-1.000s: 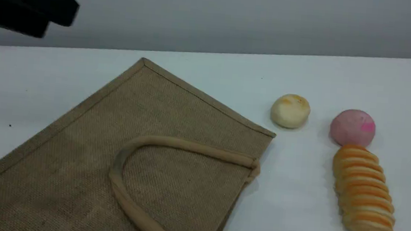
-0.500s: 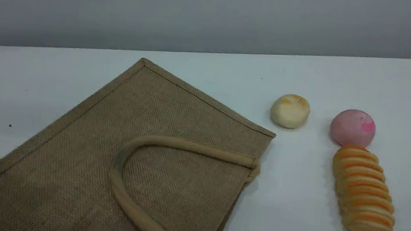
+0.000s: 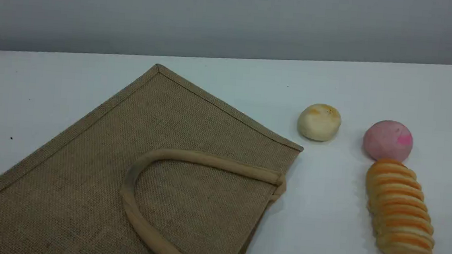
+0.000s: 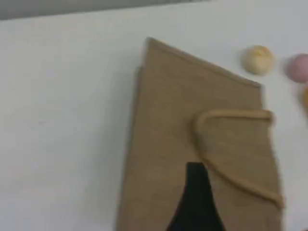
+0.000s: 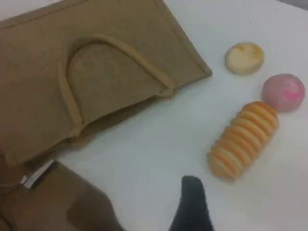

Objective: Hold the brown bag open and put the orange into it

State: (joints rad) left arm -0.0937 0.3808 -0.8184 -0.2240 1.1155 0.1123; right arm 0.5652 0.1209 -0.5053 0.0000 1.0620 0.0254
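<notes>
The brown bag lies flat on the white table, left of centre, with one beige handle folded onto its upper side. It also shows in the left wrist view as the brown bag and in the right wrist view as the brown bag. The orange is out of view. Neither gripper appears in the scene view. The left gripper's dark fingertip hangs above the bag with nothing at it. Above bare table near the striped roll, the right gripper's fingertip is also free of any object.
A pale yellow bun, a pink bun and a long orange-striped bread roll lie to the right of the bag. A blurred brown shape fills the right wrist view's lower left corner.
A dark part of an arm at the scene view's top left one second ago has left that view. The bag and the buns have not moved.
</notes>
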